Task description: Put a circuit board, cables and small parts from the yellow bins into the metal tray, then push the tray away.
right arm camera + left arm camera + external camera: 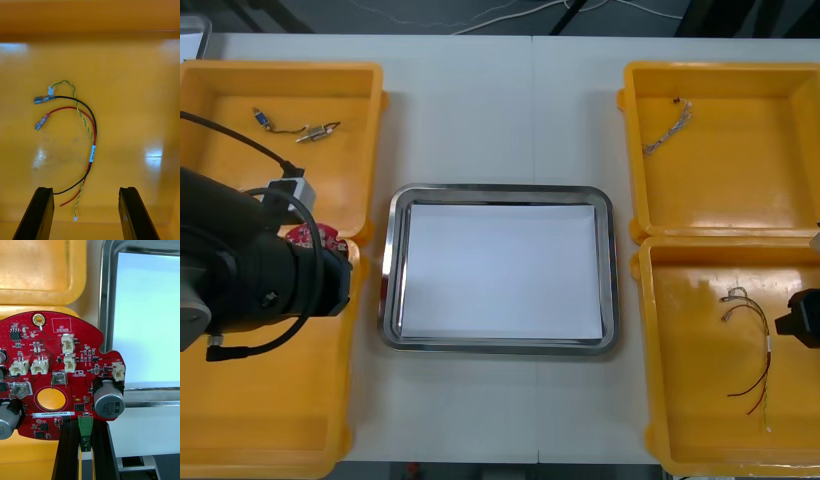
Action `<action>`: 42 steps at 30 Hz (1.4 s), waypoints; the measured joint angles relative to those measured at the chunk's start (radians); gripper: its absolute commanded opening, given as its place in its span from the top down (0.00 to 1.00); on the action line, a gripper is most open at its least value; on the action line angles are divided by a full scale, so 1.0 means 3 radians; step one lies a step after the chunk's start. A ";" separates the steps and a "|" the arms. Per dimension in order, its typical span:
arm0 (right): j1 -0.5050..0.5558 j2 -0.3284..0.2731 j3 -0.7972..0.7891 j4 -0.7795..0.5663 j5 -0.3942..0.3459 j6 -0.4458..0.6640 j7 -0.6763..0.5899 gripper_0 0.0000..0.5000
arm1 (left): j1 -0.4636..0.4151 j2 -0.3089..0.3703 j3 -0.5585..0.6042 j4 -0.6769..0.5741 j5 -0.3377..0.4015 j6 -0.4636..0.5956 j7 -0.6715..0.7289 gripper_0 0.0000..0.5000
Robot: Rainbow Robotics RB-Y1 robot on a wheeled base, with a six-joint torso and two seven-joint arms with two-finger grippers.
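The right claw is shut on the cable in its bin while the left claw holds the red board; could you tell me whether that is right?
Not quite: the right claw is open, not shut. The right wrist view shows its fingers standing apart, with the cable lying ungripped in the bin. The left claw does hold the red board.

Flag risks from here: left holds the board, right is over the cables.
1. The left gripper pinches the circuit board only at its edge, by the green connector; it may pivot or slip.
2. The board is close to the metal tray rim and could clip it.
3. The open right gripper faces thin cables flat on the yellow bin floor; it may catch one strand.
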 measured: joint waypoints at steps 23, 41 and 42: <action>-0.0021 0.0007 0.0473 0.0439 0.0250 -0.0544 0.0061 0.00 | -0.0641 -0.0203 -0.1029 0.0747 -0.0384 -0.0237 0.0008 1.00; 0.0181 0.0018 0.0598 0.0443 0.0354 -0.0908 0.0061 0.00 | -0.0759 -0.0579 -0.1328 0.1256 -0.0612 -0.0243 0.0009 1.00; 0.0198 0.0018 0.0598 0.0443 0.0354 -0.0922 0.0061 0.00 | -0.0767 -0.0592 -0.1340 0.1273 -0.0612 -0.0243 0.0009 1.00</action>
